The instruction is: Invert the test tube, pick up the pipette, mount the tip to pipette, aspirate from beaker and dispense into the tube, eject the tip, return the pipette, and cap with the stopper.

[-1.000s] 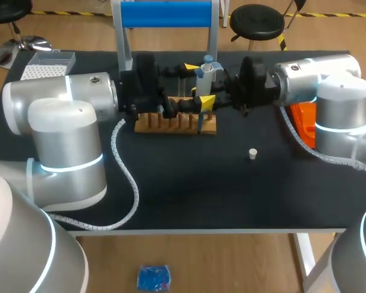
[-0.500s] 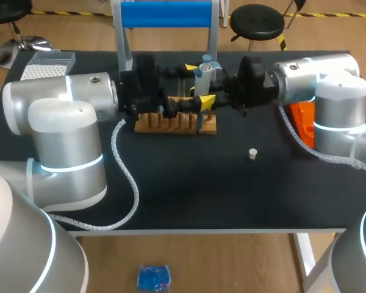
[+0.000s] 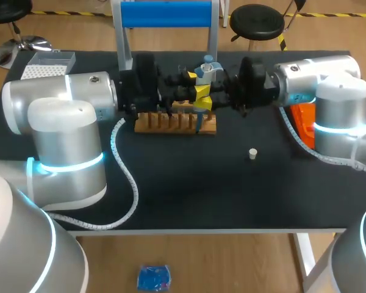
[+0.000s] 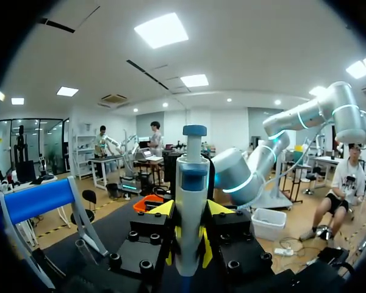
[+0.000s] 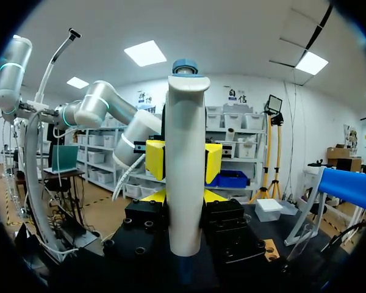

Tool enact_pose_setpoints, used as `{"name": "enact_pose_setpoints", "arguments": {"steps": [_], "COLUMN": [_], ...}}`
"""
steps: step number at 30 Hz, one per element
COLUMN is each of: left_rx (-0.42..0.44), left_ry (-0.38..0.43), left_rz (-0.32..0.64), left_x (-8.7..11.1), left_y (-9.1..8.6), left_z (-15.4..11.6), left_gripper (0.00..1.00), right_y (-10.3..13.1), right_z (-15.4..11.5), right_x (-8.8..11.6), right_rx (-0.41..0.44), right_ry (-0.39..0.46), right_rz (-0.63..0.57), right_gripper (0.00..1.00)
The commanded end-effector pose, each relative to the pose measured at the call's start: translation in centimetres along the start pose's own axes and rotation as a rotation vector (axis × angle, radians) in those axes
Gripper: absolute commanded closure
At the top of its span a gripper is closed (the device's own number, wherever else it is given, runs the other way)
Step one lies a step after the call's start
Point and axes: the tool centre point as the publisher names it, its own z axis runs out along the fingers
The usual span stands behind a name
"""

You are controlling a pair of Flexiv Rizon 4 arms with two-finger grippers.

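Note:
A white pipette [image 3: 205, 72] with a blue cap stands upright over the wooden rack [image 3: 171, 124]; its thin blue lower end points down at the rack. Both grippers meet on it from opposite sides. In the left wrist view the pipette [image 4: 191, 201] rises between my left gripper [image 4: 188, 245], whose yellow pads press its body from both sides. In the right wrist view the pipette [image 5: 184, 152] fills the gap of my right gripper [image 5: 184, 200], shut on it, and the other arm's yellow tips show just behind. From above, the left gripper [image 3: 197, 86] and the right gripper [image 3: 206, 101] touch.
A small white stopper [image 3: 252, 154] lies alone on the black mat, right of centre. A tip box [image 3: 47, 65] sits at the back left corner. An orange object [image 3: 305, 121] lies under my right arm. A blue-topped stand [image 3: 166, 14] rises behind the rack.
My left gripper's fingers have come together on the pipette, which the right gripper has held throughout. The pipette has shifted slightly. The stopper has stayed put.

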Motion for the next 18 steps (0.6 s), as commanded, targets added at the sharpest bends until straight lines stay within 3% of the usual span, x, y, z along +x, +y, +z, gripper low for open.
{"name": "enact_pose_setpoints", "arguments": {"steps": [1, 6, 8, 18], "left_rx": [-0.007, -0.006, -0.006, -0.009], "left_ry": [0.007, 0.007, 0.005, -0.004], "left_rz": [-0.001, 0.000, -0.001, -0.006], "left_x": [0.30, 0.30, 0.34, 0.39], "left_y": [-0.15, -0.15, -0.11, 0.03], "left_z": [-0.07, -0.11, -0.17, -0.36], "left_gripper": [1.00, 1.00, 1.00, 1.00], "right_y": [0.05, 0.00, 0.00, 0.49], "right_z": [0.08, 0.12, 0.11, -0.88], "right_x": [-0.26, -0.30, -0.29, -0.06], "right_rx": [0.000, 0.007, 0.011, 0.022], "right_ry": [-0.005, 0.002, 0.000, 0.008], "right_rz": [0.000, 0.007, 0.010, 0.018], "right_gripper": [1.00, 1.00, 0.02, 0.00]}}
